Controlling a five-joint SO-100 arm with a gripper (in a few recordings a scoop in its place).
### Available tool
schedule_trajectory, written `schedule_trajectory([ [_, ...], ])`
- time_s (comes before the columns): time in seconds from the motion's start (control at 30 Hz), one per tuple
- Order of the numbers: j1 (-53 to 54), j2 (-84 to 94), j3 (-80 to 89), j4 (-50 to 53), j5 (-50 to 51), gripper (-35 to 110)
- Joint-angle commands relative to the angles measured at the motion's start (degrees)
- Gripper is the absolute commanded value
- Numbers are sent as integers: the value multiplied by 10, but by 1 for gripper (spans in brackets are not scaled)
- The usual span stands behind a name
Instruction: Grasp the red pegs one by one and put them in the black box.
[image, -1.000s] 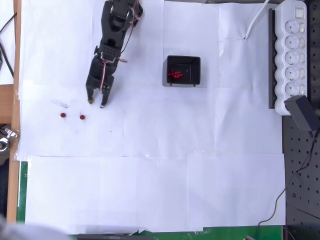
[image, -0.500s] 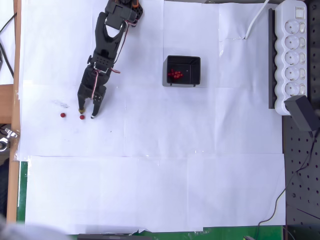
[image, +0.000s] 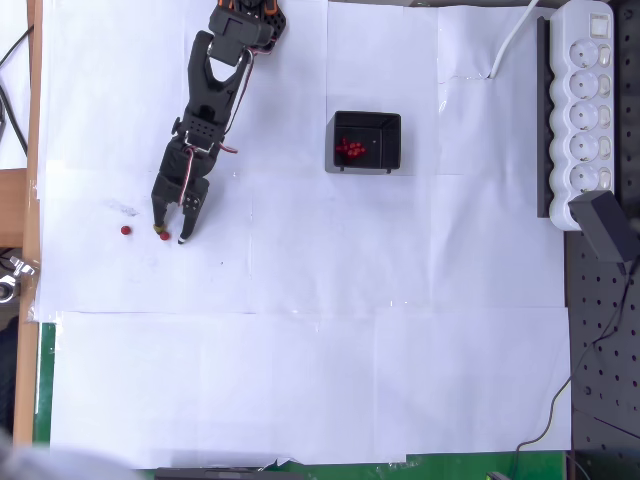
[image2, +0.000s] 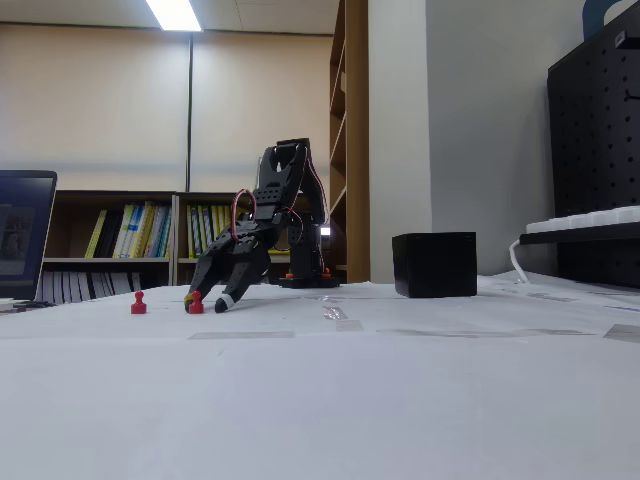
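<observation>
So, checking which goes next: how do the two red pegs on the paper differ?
The right peg sits between the open gripper fingers; the left peg stands apart in the overhead view. Both are upright and red, outside the black box.

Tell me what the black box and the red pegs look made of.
Small square black box: looks like moulded plastic, with a faint sheen on its inside. Tiny red pegs, as with the one between the end effector fingers: probably plastic, uniform saturated red; too small to judge finish.
</observation>
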Motion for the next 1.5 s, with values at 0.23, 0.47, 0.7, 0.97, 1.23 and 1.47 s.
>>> schedule_trajectory([
  [0.23, 13, 22, 18, 1, 4, 15],
  [0.47, 14, 22, 18, 3, 4, 5],
  [0.7, 13, 4, 18, 54, -3, 0],
  [0.97, -2, -152, 72, 417, -25, 0],
  [1.23, -118, -281, 282, 949, -109, 0],
  [1.47, -301, -349, 400, 1140, -242, 0],
])
